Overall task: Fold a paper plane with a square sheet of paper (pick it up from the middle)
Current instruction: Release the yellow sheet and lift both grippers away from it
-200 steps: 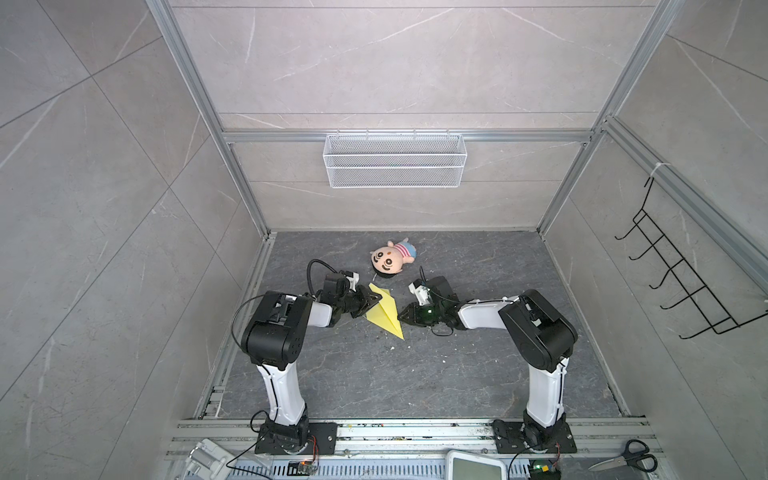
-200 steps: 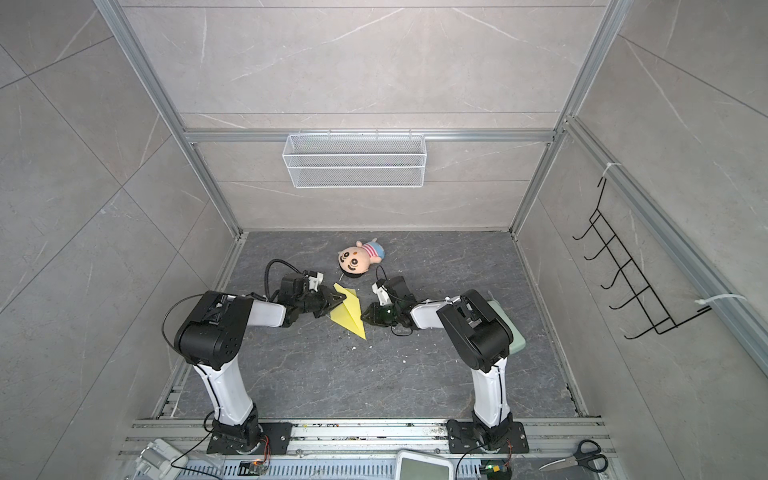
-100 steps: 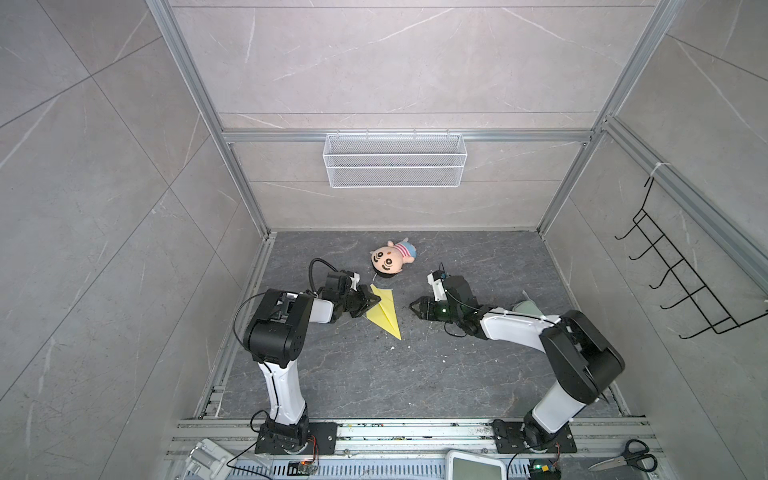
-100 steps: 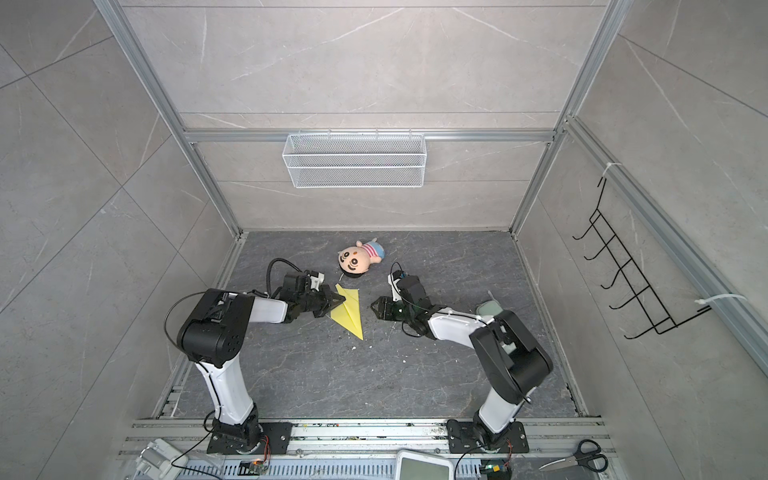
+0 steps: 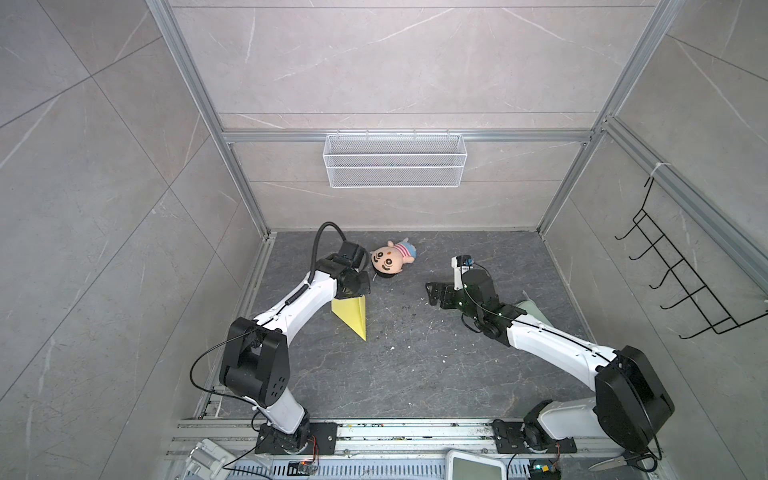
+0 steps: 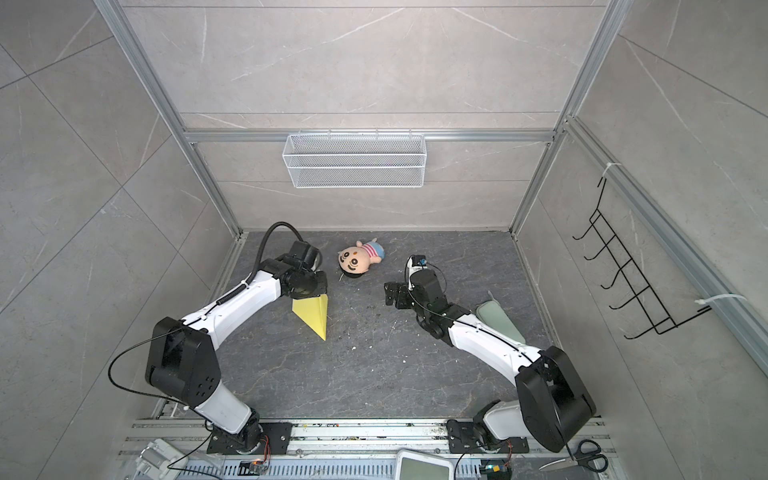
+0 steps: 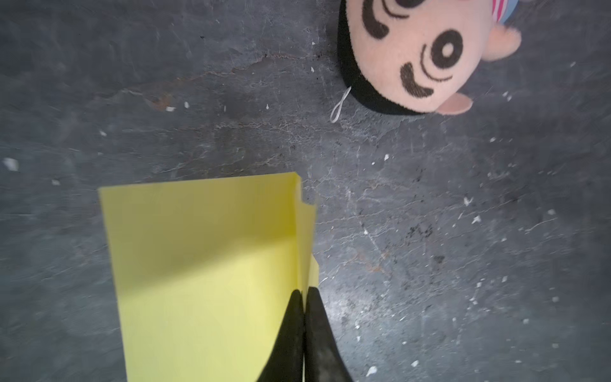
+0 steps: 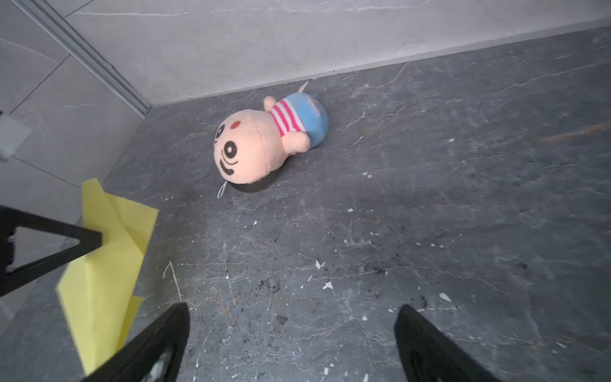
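Observation:
The square sheet of paper now shows as the paper plane [image 5: 353, 316] [image 6: 313, 313], a yellow pointed dart left of the floor's middle, its nose toward the front. My left gripper [image 5: 352, 286] [image 6: 309, 287] sits over its wide tail end. In the left wrist view the left gripper [image 7: 304, 292] is shut on the plane's [image 7: 205, 264] raised centre fold. My right gripper [image 5: 432, 293] [image 6: 390, 293] stands well to the right of the plane, open. In the right wrist view the right gripper [image 8: 294, 314] has only bare floor between its fingers, with the plane [image 8: 105, 264] off to one side.
A plush doll [image 5: 388, 262] [image 6: 355, 259] [image 7: 413, 56] [image 8: 258, 145] lies behind the plane near the back wall. A pale green pad [image 5: 530, 311] [image 6: 498, 318] lies under the right arm. A wire basket [image 5: 395, 160] and a hook rack [image 5: 673, 282] hang on the walls. Scissors [image 6: 582, 455] lie at the front right.
My right gripper has opened wide and drawn back to the right, away from the paper. My left gripper has closed on the plane's fold and turned it, so the nose points more toward the front.

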